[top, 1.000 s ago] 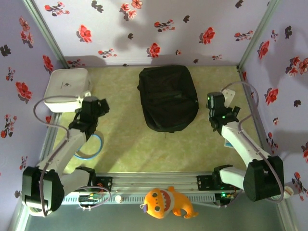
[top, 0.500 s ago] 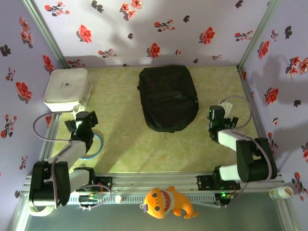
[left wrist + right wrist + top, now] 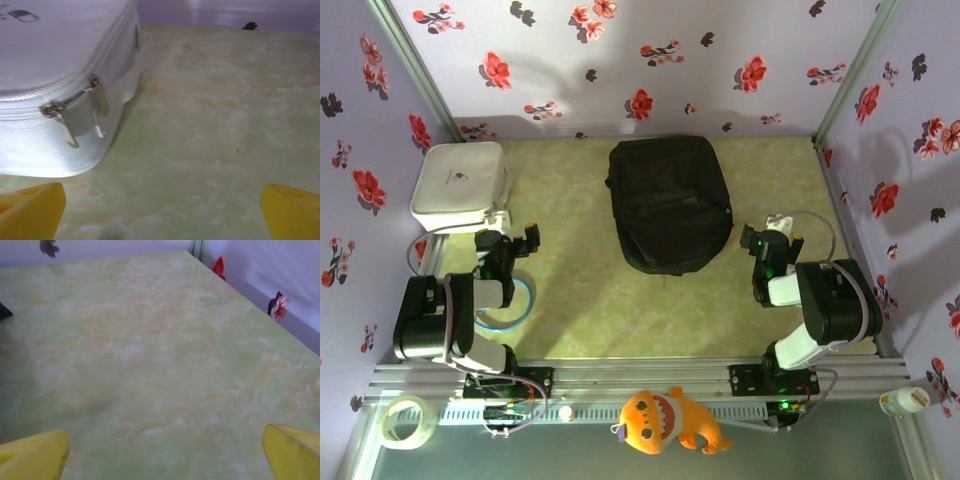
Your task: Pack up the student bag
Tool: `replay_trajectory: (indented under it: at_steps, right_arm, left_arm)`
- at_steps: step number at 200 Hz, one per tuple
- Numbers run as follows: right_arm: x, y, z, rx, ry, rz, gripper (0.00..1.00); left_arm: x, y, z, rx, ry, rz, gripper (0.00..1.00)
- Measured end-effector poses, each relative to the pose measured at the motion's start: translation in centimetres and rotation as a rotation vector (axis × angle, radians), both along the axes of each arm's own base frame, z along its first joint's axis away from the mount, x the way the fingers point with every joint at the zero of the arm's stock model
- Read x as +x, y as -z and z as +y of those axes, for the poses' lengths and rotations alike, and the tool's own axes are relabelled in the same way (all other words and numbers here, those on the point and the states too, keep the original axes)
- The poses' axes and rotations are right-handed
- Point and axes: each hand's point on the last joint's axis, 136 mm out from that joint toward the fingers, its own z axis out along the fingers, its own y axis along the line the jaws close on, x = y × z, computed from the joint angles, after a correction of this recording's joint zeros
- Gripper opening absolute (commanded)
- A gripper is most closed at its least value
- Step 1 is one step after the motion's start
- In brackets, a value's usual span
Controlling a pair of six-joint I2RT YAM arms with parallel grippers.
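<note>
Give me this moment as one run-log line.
left gripper: open, empty, near white case | right gripper: open, empty, over table | backpack: lying mid-table, untouched

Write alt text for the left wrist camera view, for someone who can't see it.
A white case sits at left on a pale green table, its metal zipper pulls hanging down its side. The open left claw shows yellow fingertips in the bottom corners.

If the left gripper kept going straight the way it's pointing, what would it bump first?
Probably the white zippered case: it sits just ahead of one finger of the left gripper. Between the open fingers lies bare table, though depth is hard to judge.
</note>
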Motion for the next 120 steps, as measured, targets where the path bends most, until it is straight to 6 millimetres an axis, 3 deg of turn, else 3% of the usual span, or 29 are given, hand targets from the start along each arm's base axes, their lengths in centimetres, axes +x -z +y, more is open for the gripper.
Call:
replay_trajectory:
  at_steps: [23,52,120]
  right_arm:
    - [0.5,-0.5,-0.2,0.002,0.008,-0.012,0.99]
    - [1.2,-1.4,-1.0,0.014,0.026,-0.037,0.99]
    - [1.0,-0.9,-1.2,0.019,0.033,-0.017,0.99]
  left_arm:
    - [0.0,0.9,-0.3,-0.007,0.017,0.023,1.0]
    - [1.2,-0.2,-0.2,-0.006,0.016,0.008,1.0]
    - [1.4,-0.3,-0.2,-0.004,0.017,0.008,1.0]
